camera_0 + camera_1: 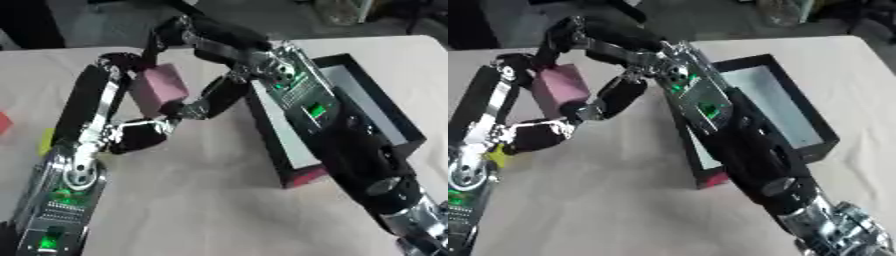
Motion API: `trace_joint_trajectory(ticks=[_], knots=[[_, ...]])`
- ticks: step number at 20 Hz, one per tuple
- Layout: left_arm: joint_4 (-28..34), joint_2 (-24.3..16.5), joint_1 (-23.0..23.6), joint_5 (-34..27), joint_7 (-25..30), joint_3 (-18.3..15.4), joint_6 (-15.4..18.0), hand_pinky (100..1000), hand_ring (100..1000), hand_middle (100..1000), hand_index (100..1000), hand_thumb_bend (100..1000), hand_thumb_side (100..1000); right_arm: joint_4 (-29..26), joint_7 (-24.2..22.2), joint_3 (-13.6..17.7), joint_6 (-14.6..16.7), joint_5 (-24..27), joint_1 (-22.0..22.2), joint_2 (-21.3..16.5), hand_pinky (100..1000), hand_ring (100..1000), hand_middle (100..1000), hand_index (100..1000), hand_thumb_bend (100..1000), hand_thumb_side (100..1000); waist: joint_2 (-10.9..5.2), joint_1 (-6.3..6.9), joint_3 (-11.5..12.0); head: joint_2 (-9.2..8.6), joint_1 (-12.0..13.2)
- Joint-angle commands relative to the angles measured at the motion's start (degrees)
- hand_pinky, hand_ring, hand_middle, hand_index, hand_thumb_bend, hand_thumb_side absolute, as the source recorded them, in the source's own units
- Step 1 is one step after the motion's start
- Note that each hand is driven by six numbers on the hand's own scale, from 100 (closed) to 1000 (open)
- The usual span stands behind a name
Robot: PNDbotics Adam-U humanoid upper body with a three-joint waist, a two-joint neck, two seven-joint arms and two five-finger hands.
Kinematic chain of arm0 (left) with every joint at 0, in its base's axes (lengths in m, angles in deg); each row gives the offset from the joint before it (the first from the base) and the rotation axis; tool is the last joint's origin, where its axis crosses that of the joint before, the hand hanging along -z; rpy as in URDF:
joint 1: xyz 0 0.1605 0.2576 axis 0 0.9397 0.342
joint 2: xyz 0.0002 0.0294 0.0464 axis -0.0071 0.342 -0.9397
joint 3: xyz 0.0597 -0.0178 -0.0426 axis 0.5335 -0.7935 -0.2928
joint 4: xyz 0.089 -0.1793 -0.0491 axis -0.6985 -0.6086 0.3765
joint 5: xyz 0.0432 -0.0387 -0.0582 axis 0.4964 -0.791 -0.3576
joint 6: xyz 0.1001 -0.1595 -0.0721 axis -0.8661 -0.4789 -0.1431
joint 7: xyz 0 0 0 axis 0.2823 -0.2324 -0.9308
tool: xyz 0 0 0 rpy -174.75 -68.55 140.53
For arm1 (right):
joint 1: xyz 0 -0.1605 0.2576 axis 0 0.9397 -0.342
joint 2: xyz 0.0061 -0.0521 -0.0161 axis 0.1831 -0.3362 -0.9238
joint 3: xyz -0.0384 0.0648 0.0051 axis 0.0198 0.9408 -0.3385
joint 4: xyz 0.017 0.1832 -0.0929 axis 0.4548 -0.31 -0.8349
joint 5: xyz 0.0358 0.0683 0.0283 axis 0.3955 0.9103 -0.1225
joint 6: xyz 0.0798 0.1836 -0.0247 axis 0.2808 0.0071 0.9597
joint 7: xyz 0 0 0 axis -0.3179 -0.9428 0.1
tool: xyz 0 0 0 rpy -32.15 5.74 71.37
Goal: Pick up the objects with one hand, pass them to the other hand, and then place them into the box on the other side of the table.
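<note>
1 pink block [159, 88], 2 hands [118, 95] [206, 60], 1 box [794, 120]

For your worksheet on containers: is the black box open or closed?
Open. The black box shows its pale inside with no lid over it; the right arm hides part of it.

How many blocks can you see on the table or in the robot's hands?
3. A pink block is held between both hands. A red one and a yellow one lie at the table's left edge. Arms may hide more.

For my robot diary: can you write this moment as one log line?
stage: handover | pink block: between both hands | left hand: on block | right hand: on block | box: block not in yet
</note>
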Motion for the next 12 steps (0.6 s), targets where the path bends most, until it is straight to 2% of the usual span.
trace_joint_trajectory(ticks=[1,6,7,12], knots=[[2.32,0.91,-2.13,0.18,-0.51,0.62,0.61,632,434,348,579,307,100,0.14,0.15,-0.73,-0.39,0.03,-0.32,-0.19,764,727,374,687,308,100,-0.72,-0.19,-0.03,0.03,-0.01],[2.31,0.92,-2.13,0.18,-0.52,0.62,0.62,632,434,348,579,307,100,0.13,0.22,-0.75,-0.41,0.09,-0.32,-0.21,764,727,374,687,308,100,-0.72,-0.19,-0.04,0.02,-0.01],[2.31,0.93,-2.14,0.17,-0.51,0.64,0.65,633,438,355,581,376,100,0.11,0.32,-0.71,-0.43,0.20,-0.33,-0.18,758,717,340,671,299,100,-0.74,-0.16,-0.09,-0.04,-0.05],[2.24,0.96,-2.09,0.75,-0.56,0.61,0.91,641,451,375,597,463,100,-0.11,0.86,-0.70,-0.91,1.46,-0.34,-0.29,757,715,321,662,300,100,-0.82,-0.07,-0.22,-0.21,-0.11]])
